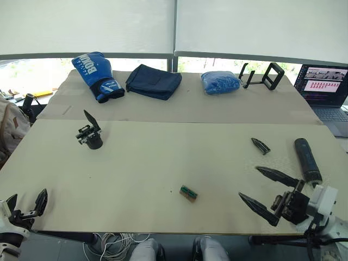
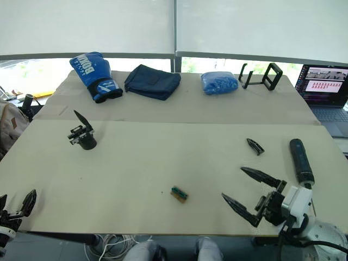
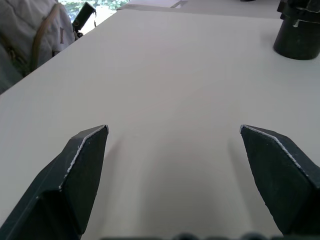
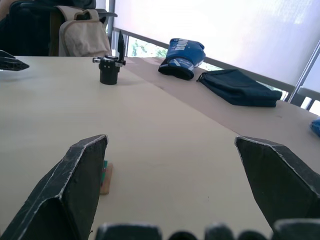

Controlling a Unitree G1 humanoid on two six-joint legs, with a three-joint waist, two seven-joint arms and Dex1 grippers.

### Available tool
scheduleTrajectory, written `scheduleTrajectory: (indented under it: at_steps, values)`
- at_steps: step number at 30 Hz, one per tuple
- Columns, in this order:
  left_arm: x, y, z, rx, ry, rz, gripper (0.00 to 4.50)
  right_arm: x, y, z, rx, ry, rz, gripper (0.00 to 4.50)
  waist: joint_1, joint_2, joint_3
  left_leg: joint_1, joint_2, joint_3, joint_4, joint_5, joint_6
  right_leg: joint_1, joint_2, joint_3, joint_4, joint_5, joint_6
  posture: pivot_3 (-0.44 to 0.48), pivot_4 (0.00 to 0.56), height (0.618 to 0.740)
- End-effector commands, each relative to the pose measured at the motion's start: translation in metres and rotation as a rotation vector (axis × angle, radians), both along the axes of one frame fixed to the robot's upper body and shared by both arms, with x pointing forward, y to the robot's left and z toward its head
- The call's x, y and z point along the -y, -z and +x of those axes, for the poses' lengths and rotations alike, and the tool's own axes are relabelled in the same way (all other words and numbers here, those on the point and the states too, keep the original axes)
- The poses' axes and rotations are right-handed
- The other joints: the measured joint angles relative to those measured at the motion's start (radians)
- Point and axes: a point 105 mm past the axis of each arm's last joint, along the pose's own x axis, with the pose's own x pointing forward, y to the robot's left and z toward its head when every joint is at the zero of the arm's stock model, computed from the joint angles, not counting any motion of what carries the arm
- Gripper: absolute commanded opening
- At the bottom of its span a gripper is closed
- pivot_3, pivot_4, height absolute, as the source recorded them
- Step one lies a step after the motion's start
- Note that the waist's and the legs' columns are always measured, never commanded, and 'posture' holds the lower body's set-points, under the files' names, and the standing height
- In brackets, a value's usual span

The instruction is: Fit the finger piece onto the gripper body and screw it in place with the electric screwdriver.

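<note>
The gripper body [image 1: 90, 134] stands on the left of the table, a black round base with one upright pointed finger; it also shows as gripper body [image 4: 110, 64] in the right wrist view. The finger piece [image 1: 260, 145], a small black wedge, lies on the right side. Just right of it lies the electric screwdriver [image 1: 307, 158], a thick dark cylinder. My right gripper [image 1: 248, 186] hovers open near the front right edge, below the finger piece. My left gripper [image 1: 26, 199] is open at the front left corner, well in front of the gripper body.
A small green-and-brown block [image 1: 188, 193] lies front centre. Along the back sit a blue boxing glove [image 1: 97, 75], a dark blue pouch [image 1: 153, 80], a blue bundle [image 1: 220, 82] and a black stand [image 1: 263, 75]. A laptop [image 1: 324, 87] is at the far right.
</note>
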Motion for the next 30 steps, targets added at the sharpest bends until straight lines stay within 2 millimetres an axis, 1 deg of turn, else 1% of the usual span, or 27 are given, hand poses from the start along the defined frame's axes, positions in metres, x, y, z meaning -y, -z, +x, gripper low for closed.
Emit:
scheduleTrajectory:
  at_steps: [1, 4, 8, 10, 12, 15, 17, 19, 21, 24, 30]
  values:
    - [0.023, -0.019, 0.023, 0.018, 0.128, 0.079, 4.45, -0.010, -0.017, 0.002, 0.038, -0.023, 0.008, 4.50, 0.002, 0.000, 0.000, 0.000, 0.000, 0.000, 0.000, 0.000, 0.000, 0.000, 0.000, 0.000, 0.000, 0.000, 0.000, 0.000, 0.150, 0.740]
    - [0.038, -0.024, 0.043, 0.018, 0.187, 0.107, 4.45, -0.017, -0.027, 0.007, 0.048, -0.033, 0.021, 4.50, 0.002, -0.001, 0.000, 0.000, 0.000, 0.000, 0.000, 0.001, -0.001, 0.000, 0.001, 0.000, 0.000, 0.004, -0.006, 0.000, 0.150, 0.740]
    - [0.052, -0.023, 0.072, -0.009, 0.224, 0.157, 4.45, -0.026, -0.048, 0.021, 0.051, -0.015, 0.132, 4.50, -0.003, -0.001, -0.001, -0.001, 0.000, 0.002, 0.000, 0.002, -0.002, 0.002, 0.004, -0.001, 0.002, 0.005, -0.007, 0.000, 0.150, 0.740]
    - [0.055, -0.022, 0.081, -0.019, 0.233, 0.184, 4.45, -0.030, -0.052, 0.024, 0.054, -0.025, 0.135, 4.50, -0.007, -0.001, -0.001, -0.001, 0.000, 0.002, 0.000, 0.002, -0.003, 0.001, 0.005, -0.001, 0.002, 0.005, -0.007, 0.000, 0.150, 0.740]
    - [0.060, -0.019, 0.095, -0.024, 0.242, 0.189, 4.45, -0.033, -0.053, 0.025, 0.050, -0.039, 0.135, 4.50, -0.009, -0.001, -0.001, -0.001, 0.000, 0.002, -0.001, 0.002, -0.003, 0.001, 0.011, -0.001, 0.002, 0.005, -0.007, 0.000, 0.150, 0.740]
    - [0.069, -0.013, 0.125, -0.025, 0.244, 0.169, 4.45, -0.034, -0.051, 0.023, 0.038, -0.048, 0.131, 4.50, -0.002, -0.001, -0.001, -0.002, 0.000, 0.003, 0.000, 0.004, -0.003, 0.001, 0.014, -0.001, 0.002, 0.005, -0.007, 0.000, 0.150, 0.740]
    - [0.072, -0.010, 0.136, -0.025, 0.236, 0.167, 4.45, -0.034, -0.050, 0.022, 0.036, -0.049, 0.127, 4.50, -0.001, -0.001, -0.001, -0.002, 0.000, 0.003, 0.000, 0.005, -0.002, 0.002, 0.015, -0.002, 0.003, 0.005, -0.007, 0.000, 0.150, 0.740]
    - [0.074, -0.009, 0.145, -0.024, 0.224, 0.166, 4.45, -0.033, -0.050, 0.021, 0.039, -0.046, 0.127, 4.50, -0.005, -0.002, -0.001, -0.002, 0.000, 0.004, 0.000, 0.008, 0.003, 0.002, 0.015, -0.001, 0.003, 0.005, -0.007, 0.000, 0.150, 0.740]
    - [0.079, -0.005, 0.155, -0.026, 0.215, 0.137, 4.45, -0.033, -0.049, 0.021, 0.042, -0.041, 0.129, 4.50, -0.008, -0.001, -0.001, -0.002, 0.000, 0.004, 0.000, 0.008, 0.003, 0.002, 0.015, -0.001, 0.003, 0.005, -0.007, 0.000, 0.150, 0.740]
    - [0.088, -0.002, 0.167, -0.035, 0.236, 0.145, 4.45, -0.034, -0.047, 0.021, 0.044, -0.045, 0.115, 4.50, -0.006, -0.001, -0.001, 0.000, 0.000, 0.004, 0.000, 0.009, 0.003, 0.002, 0.014, 0.000, 0.005, 0.005, -0.006, 0.000, 0.150, 0.740]
    - [0.083, -0.003, 0.182, -0.031, 0.185, 0.118, 4.45, -0.030, -0.045, 0.022, 0.041, -0.040, 0.094, 4.50, -0.001, -0.001, -0.001, 0.001, 0.000, 0.004, 0.000, 0.009, 0.002, 0.002, 0.014, 0.000, 0.008, 0.005, -0.006, 0.000, 0.150, 0.740]
